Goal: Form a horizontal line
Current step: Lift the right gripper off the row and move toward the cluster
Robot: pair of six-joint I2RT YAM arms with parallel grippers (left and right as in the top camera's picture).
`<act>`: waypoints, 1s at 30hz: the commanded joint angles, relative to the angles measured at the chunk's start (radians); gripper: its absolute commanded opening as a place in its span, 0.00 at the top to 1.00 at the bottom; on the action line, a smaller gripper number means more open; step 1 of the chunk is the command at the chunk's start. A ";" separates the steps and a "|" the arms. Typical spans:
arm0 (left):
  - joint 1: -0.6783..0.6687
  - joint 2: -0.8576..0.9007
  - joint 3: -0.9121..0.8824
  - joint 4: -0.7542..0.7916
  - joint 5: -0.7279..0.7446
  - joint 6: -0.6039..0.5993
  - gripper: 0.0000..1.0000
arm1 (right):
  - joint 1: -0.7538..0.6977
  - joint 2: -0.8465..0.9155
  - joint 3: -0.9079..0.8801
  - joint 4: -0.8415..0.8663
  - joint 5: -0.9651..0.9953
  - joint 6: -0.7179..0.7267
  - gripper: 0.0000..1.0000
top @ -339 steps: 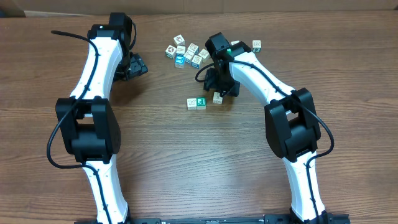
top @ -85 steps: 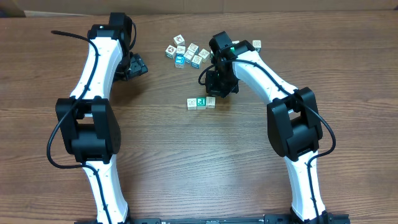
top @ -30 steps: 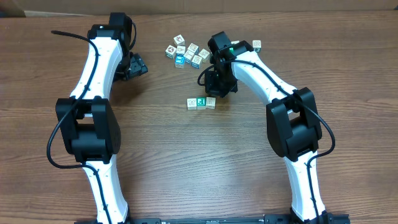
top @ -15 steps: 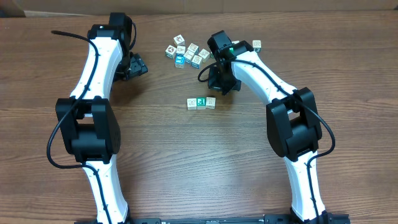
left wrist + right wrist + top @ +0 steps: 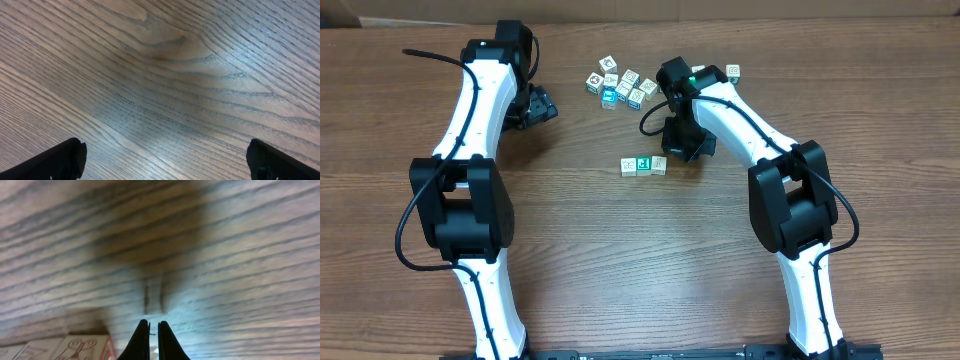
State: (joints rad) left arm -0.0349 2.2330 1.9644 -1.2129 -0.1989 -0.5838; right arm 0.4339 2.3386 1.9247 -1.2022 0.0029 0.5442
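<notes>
Horizontal line (image 5: 644, 165) of three tiny white, teal-green and white picture cubes lies on brown wooden table (image 5: 620, 260). Left gripper (image 5: 536, 106) is well away from line, spread wide, idle. Right gripper (image 5: 153, 332) is just beside line's right end, pinched together and empty, probably for nudging. Loose cube cluster (image 5: 620, 85) sits beyond line.

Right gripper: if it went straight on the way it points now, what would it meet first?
Most likely bare table, just ahead of the shut right gripper. The nearest cube lies off to one side of that line, though depth is hard to judge.
</notes>
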 commanded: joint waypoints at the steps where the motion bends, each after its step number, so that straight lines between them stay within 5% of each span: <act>1: -0.003 -0.021 0.021 -0.002 -0.010 0.005 0.00 | 0.003 -0.020 0.006 0.003 -0.092 0.005 0.96; 30: -0.003 -0.021 0.021 -0.002 -0.010 0.004 0.00 | 0.003 -0.020 0.006 0.052 -0.203 -0.099 0.96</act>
State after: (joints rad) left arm -0.0349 2.2330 1.9644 -1.2129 -0.1989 -0.5838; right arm 0.4335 2.3386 1.9247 -1.1519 -0.1875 0.4587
